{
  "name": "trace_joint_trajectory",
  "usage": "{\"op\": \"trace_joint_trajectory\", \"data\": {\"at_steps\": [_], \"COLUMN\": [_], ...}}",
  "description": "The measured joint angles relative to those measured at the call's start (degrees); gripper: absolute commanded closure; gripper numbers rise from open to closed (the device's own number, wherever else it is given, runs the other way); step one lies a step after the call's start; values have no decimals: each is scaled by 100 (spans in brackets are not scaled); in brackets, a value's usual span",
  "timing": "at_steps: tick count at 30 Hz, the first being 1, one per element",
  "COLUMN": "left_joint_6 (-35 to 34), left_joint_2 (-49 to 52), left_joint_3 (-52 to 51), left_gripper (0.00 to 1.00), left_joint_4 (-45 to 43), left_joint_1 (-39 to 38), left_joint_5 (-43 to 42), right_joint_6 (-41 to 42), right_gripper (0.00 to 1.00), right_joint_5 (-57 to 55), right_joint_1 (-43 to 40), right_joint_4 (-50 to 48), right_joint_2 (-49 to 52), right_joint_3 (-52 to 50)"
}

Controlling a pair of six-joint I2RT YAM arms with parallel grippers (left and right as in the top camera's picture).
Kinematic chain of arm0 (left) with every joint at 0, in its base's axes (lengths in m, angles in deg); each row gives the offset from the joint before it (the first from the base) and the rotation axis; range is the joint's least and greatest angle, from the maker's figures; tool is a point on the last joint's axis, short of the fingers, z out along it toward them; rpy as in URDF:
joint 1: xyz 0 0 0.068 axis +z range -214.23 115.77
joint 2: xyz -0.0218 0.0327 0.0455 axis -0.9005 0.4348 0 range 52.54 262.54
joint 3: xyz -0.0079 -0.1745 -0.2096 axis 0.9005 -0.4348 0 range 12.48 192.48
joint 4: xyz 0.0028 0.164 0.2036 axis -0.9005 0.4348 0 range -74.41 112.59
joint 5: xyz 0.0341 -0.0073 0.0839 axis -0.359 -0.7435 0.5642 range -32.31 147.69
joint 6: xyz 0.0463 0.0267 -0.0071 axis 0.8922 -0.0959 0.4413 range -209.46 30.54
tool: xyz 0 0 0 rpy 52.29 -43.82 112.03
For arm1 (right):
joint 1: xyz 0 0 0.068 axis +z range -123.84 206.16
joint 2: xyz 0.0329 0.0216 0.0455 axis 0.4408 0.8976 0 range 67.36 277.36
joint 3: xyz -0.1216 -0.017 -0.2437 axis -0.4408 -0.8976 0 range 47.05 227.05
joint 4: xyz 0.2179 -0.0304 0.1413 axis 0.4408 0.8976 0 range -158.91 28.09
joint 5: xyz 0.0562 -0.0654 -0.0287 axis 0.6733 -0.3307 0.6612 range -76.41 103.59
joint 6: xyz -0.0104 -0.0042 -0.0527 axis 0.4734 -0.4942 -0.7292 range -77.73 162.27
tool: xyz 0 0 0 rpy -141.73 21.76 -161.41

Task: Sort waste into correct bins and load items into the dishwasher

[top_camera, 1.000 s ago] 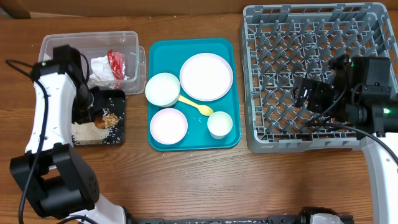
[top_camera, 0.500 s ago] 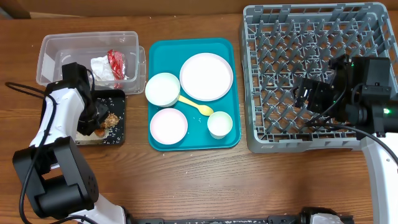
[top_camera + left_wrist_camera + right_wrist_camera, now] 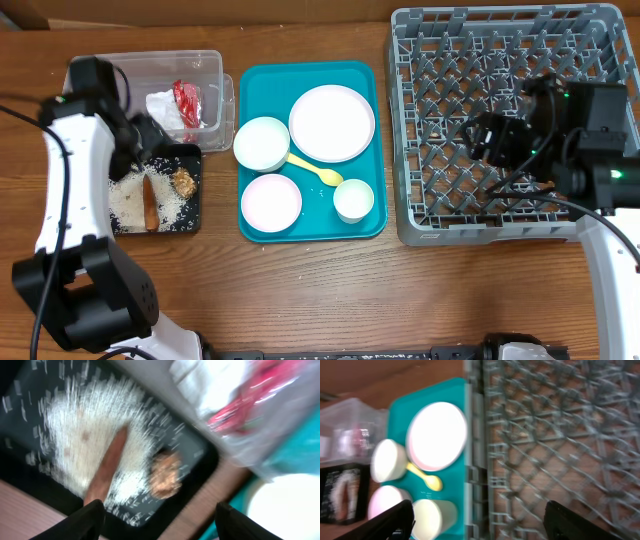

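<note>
Under the left end effector (image 3: 150, 142) the black tray (image 3: 193, 226) is filled by rice (image 3: 122, 198), a carrot-like stick (image 3: 148, 202) and a brown lump (image 3: 183, 181); the clear tub (image 3: 108, 68) wall is met just beside it. Under the right end effector (image 3: 487, 136) the close-set upright pegs of the dish rack (image 3: 500, 28) are found.

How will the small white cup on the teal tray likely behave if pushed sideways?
The small white cup stands upright, mouth up, with a visible side wall, so a high push would probably tip it. It looks empty, so likely light. The teal tray looks smooth, so a low push may just slide it.
</note>
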Motion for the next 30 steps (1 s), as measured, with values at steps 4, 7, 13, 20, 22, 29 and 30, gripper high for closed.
{"op": "trace_joint_trajectory", "data": {"at_steps": [4,7,13,20,22,29,30], "left_joint_6": [481,699,857,892,892,894,896], "left_joint_2": [-2,-7,-31,-31,-31,-31,-31], "left_joint_3": [1305,2033,2448,2448,2448,2448,2448], "left_gripper": [10,0,0,0,0,0,0], "left_joint_4": [544,715,669,693,693,697,699], "left_joint_1": [-7,-17,-17,-17,-17,-17,-17], "left_joint_5": [-247,-343,-426,-433,-439,-448,-450], "right_joint_6": [457,925,1698,1937,1963,2063,2090], "right_gripper": [14,14,16,22,25,38,39], "right_joint_5": [76,-92,-702,-1005,-1056,-1108,-1097], "right_joint_1": [822,1751,3569,4319,4389,4457,4465], "right_joint_4": [-850,-1469,-2306,-2350,-2350,-2350,-2380], "right_joint_2": [37,199,1408,2551,2796,3486,3576], "right_joint_3": [4,17,48,48,48,48,48]}}
